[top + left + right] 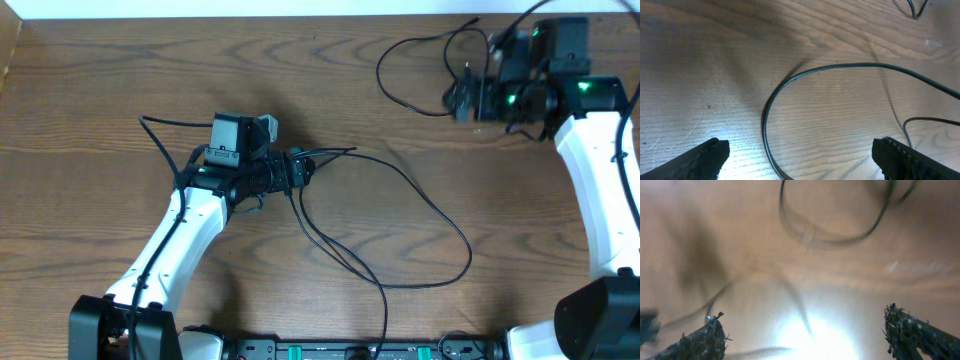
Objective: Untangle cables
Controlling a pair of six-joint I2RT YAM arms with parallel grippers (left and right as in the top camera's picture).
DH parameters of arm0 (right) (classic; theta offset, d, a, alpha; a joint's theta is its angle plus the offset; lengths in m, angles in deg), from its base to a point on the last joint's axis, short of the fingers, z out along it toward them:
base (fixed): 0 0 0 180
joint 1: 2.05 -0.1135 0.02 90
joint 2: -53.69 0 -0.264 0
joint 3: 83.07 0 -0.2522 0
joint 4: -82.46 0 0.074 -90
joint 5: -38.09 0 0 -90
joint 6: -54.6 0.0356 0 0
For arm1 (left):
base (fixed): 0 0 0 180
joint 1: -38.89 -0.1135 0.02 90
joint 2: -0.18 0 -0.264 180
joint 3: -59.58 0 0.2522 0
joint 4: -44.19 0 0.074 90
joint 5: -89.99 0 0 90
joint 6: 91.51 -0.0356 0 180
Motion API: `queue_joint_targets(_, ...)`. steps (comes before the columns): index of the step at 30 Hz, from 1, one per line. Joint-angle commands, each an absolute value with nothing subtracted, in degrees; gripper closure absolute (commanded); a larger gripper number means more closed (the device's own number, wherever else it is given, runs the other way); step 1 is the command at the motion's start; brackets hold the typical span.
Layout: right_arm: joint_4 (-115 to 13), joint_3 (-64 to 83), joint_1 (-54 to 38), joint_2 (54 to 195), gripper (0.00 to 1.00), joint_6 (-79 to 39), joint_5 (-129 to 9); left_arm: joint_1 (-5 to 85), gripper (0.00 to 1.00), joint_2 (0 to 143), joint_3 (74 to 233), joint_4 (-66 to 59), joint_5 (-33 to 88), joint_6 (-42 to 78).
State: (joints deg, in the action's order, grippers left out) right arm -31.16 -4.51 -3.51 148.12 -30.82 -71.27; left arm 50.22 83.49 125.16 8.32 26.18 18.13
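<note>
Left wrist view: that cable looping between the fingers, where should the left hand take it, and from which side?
Take the cable on the straight run just below its bend, coming straight down from above. It lies flat on the table, and that run passes between the open left hand's fingers, so they would likely close squarely across it.

White rounded shells on left arm and right arm, black joints, green lights on right wrist, left gripper with 2 black ridged fingers
</note>
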Motion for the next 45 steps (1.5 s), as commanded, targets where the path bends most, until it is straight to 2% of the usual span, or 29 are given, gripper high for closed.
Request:
queue_joint_targets(1, -24.8, -3.6, -5.3, 149.0, 0.01, -33.2, -77.3, 50.0, 0.02, 83.8, 124.8, 8.4, 25.8, 18.0)
queue_joint_targets(6, -21.8, -3.0, -9.7, 148.9, 0.01, -38.5, -90.1, 50.0, 0.02, 83.8, 124.8, 9.3, 25.8, 18.0)
queue_joint_targets(10, -21.1, -3.0, -14.0, 148.7, 0.01, -39.0, -92.4, 50.0, 0.02, 83.8, 124.8, 10.2, 26.1, 17.4)
queue_joint_targets(16, -20.9, -3.0, -20.2, 148.7, 0.01, -61.0, -83.6, 50.0, 0.02, 83.8, 124.8, 1.2, 26.3, 3.5)
queue_joint_targets(19, -19.9, -3.0, -22.5, 148.7, 0.01, -66.9, -83.0, 50.0, 0.02, 83.8, 124.8, -3.1, 26.3, -2.1)
queue_joint_targets(23, -18.4, -2.1, -24.8, 148.8, 0.01, -72.8, -84.7, 50.0, 0.02, 83.8, 124.8, -5.3, 26.3, -3.7)
queue_joint_targets(27, -20.3, 0.3, -27.0, 149.0, 0.05, -74.9, -85.5, 50.0, 0.02, 83.8, 124.8, -6.3, 26.3, -6.3)
queue_joint_targets(29, -23.0, 1.8, -27.5, 149.1, 0.02, -74.3, -84.1, 50.0, 0.02, 83.7, 124.8, -7.8, 26.5, -7.6)
queue_joint_targets(33, -26.8, 3.7, -27.7, 149.3, 0.04, -72.1, -84.0, 50.0, 0.02, 83.6, 124.9, -11.9, 32.2, -15.3)
queue_joint_targets(36, -30.0, 5.6, -28.1, 150.2, 0.16, -72.1, -83.7, 50.0, 0.02, 83.6, 124.9, -13.9, 36.1, -19.5)
queue_joint_targets(39, -35.4, 8.1, -28.1, 151.2, 0.64, -69.0, -83.5, 50.0, 0.02, 83.6, 124.9, -14.3, 37.9, -20.0)
queue_joint_targets(41, -40.4, 9.7, -28.1, 151.8, 0.87, -63.5, -83.5, 50.0, 0.02, 83.6, 124.9, -14.4, 40.1, -20.2)
queue_joint_targets(45, -48.9, 11.9, -28.0, 152.0, 0.96, -54.9, -82.9, 50.0, 0.02, 83.6, 124.9, -14.2, 43.4, -23.8)
